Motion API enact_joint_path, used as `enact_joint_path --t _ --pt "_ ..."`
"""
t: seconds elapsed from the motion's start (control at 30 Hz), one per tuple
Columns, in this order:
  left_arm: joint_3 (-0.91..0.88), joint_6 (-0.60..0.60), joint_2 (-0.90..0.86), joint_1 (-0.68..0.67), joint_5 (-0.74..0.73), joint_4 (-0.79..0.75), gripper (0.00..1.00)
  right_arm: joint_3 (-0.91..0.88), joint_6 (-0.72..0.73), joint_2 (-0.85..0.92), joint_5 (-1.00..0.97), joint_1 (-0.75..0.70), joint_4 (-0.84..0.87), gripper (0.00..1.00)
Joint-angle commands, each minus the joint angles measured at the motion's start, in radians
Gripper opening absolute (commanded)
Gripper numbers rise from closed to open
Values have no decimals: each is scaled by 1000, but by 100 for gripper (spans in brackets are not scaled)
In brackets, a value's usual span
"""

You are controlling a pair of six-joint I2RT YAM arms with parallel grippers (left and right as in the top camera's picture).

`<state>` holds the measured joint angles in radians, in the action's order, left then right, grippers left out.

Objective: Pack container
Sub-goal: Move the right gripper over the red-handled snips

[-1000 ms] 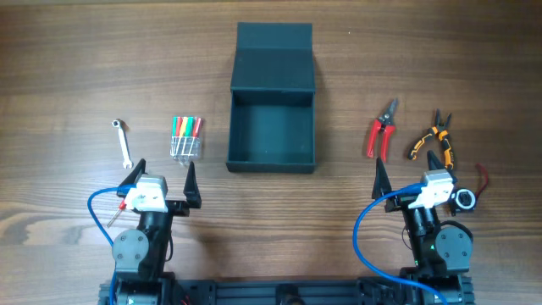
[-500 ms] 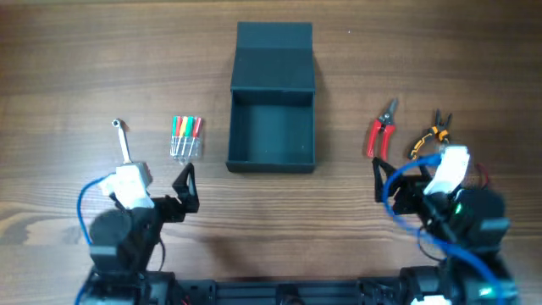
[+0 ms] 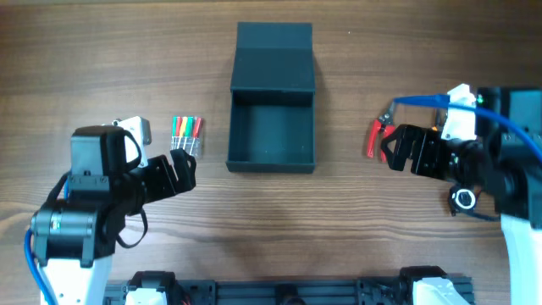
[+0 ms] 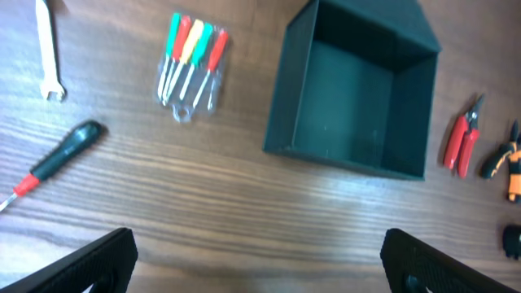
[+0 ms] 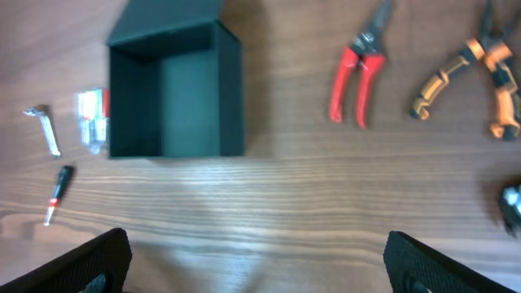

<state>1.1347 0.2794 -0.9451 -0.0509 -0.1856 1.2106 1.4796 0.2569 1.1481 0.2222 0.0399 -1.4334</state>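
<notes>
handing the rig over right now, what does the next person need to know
Both open and empty: left pincer by the screwdriver set, right pincer by the red cutters.
The container sits mid-table, lid flapped back, nothing inside.
Done: nothing packed yet.
Left: the wrench, black-and-red screwdriver, screwdriver set, red cutters and orange pliers all lie on the table outside it; pack them, then probably close the lid.

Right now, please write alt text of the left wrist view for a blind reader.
An open, empty dark container stands on a wooden table; a screwdriver set and a wrench lie left of it, red cutters right.
</notes>
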Motion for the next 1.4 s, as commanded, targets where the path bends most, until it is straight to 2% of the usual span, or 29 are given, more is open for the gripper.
enact_joint_path --t 0.0,0.27,0.57,0.83,1.13,1.37 --pt "18 12 -31 -3 -31 17 100 33 51 102 -190 5 -15 100" --pt "18 -29 -87 -3 30 13 100 32 -21 383 -214 9 170 100" --pt "18 -36 -131 -3 31 -3 100 32 -47 649 -215 35 358 99" --pt "18 -37 -132 -3 31 -2 100 -10 -45 731 -223 80 471 99" --pt "18 -36 -132 -3 49 -2 100 -47 -52 734 -252 80 480 99" --pt "18 -36 -132 -3 49 -2 100 -147 -51 734 -247 80 531 100"
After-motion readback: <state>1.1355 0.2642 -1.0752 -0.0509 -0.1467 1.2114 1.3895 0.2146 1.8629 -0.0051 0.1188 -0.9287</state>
